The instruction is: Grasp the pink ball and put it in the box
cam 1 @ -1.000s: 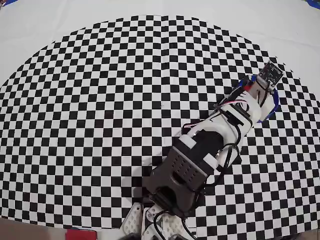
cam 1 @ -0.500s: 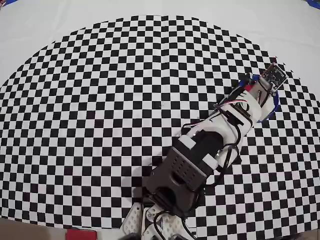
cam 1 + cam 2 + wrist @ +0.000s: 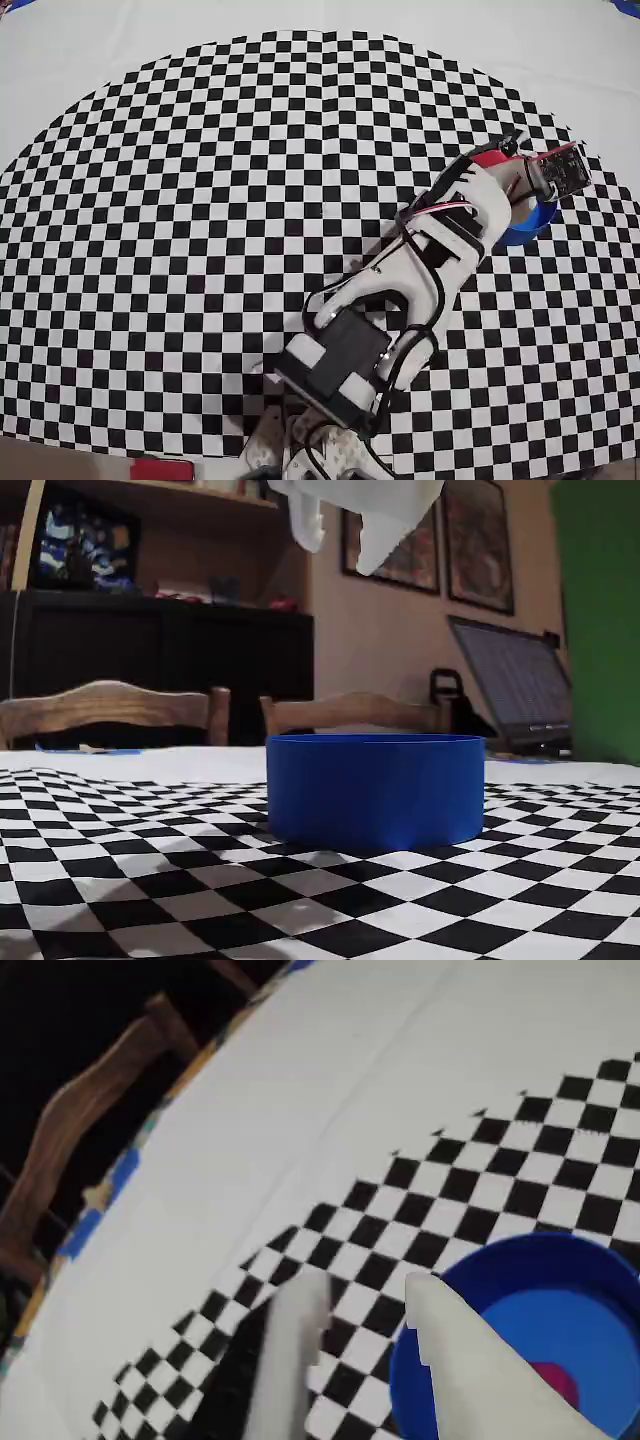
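From above, my arm (image 3: 400, 290) reaches across the checkered mat (image 3: 200, 200) to the box (image 3: 528, 222), which sits near the mat's right edge so the drop is a plain reach. The gripper (image 3: 340, 538) hangs high over the box with its fingers parted and empty, clear of the walls. The ball (image 3: 556, 1382) lies inside the box on its floor, half hidden behind a finger (image 3: 480, 1370). I judge the placing done.

Pink ball (image 3: 556, 1381) inside blue box (image 3: 520, 1278)
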